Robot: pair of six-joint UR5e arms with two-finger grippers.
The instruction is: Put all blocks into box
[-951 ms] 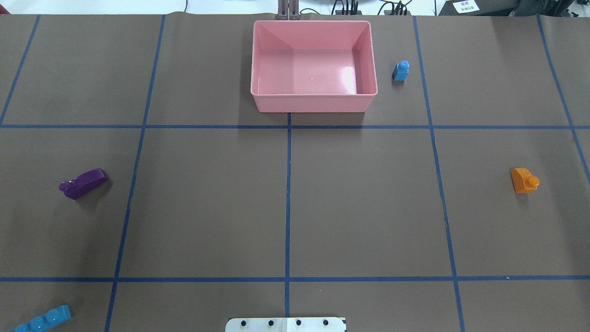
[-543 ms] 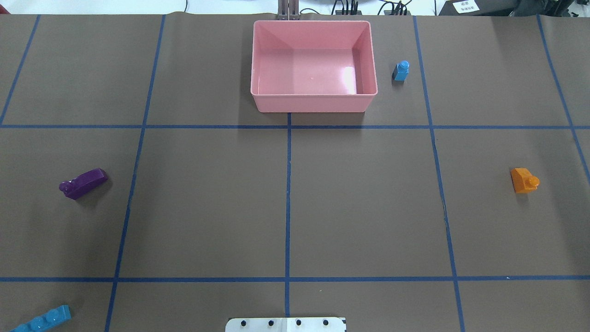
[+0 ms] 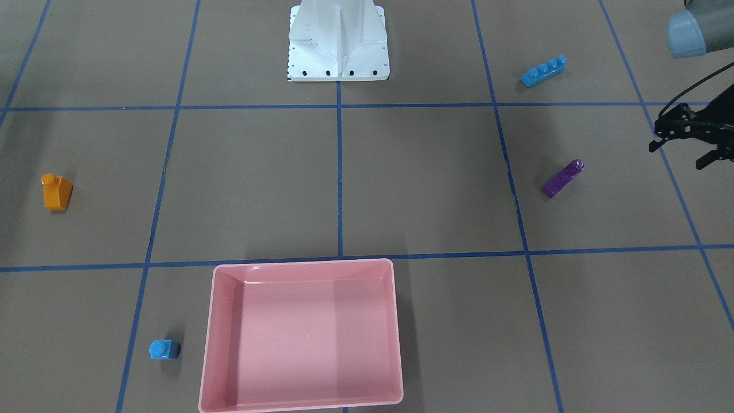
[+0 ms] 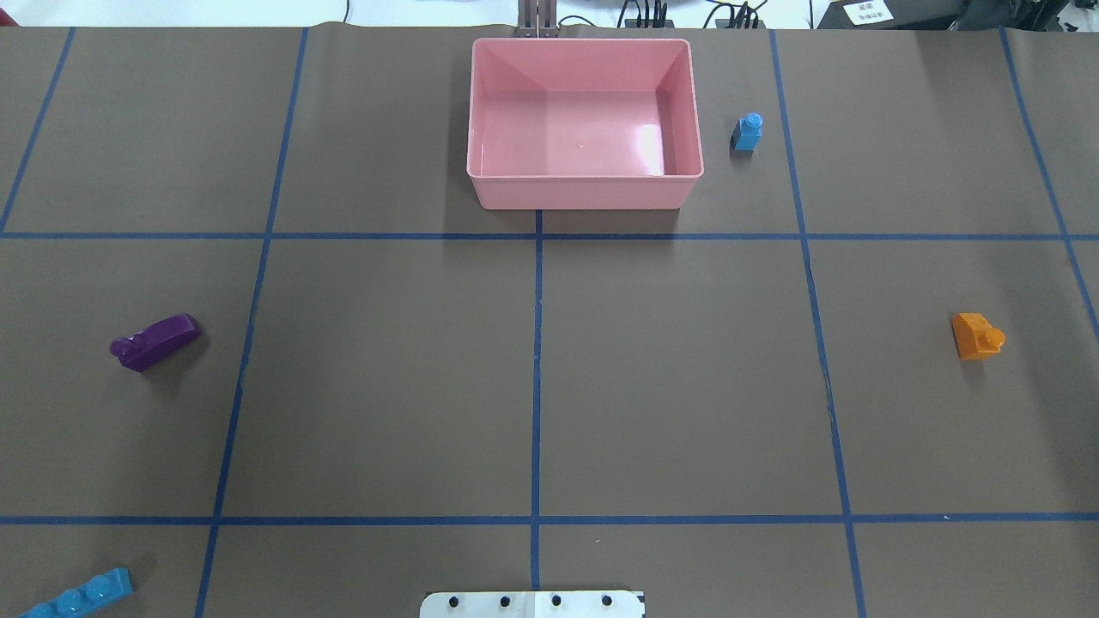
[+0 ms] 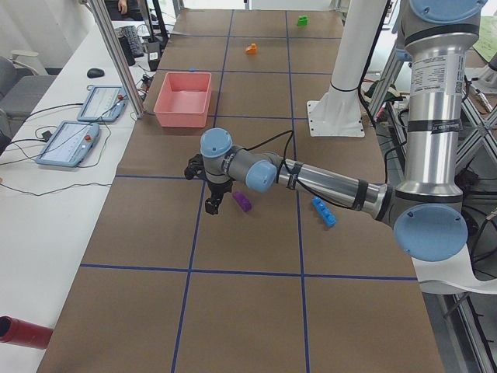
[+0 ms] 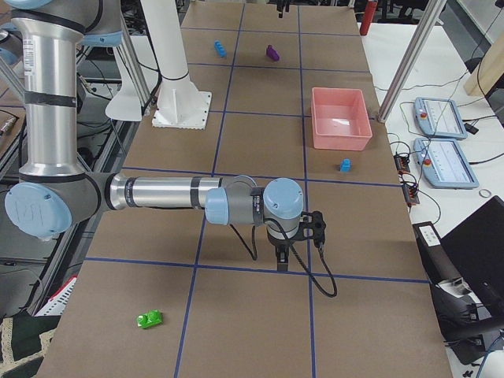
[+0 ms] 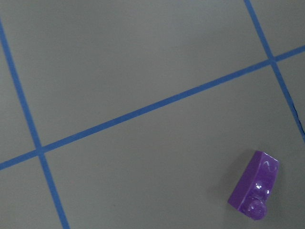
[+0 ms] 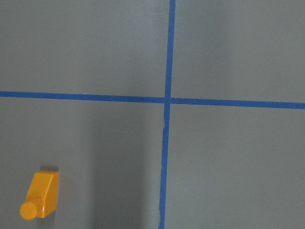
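The pink box (image 4: 584, 190) stands at the table's far middle and holds nothing. The small blue brick (image 4: 747, 132) stands just right of it. The orange brick (image 4: 976, 336) lies far right, and shows in the right wrist view (image 8: 42, 194). The purple brick (image 4: 154, 341) lies at mid left, and shows in the left wrist view (image 7: 254, 191). The long blue brick (image 4: 77, 595) lies at the near left corner. The green brick (image 6: 149, 319) lies beyond the orange one. My left gripper (image 3: 679, 154) hovers open and empty, outboard of the purple brick (image 3: 563, 178). My right gripper (image 6: 298, 242) hangs over bare table, empty; I cannot tell whether it is open.
The white metal base (image 4: 532, 603) sits at the near middle edge. Blue tape lines cross the brown table cover. Operator tablets (image 6: 441, 118) and metal frame posts stand along the far table edge near the box. A red cylinder (image 5: 23, 330) lies at the left end.
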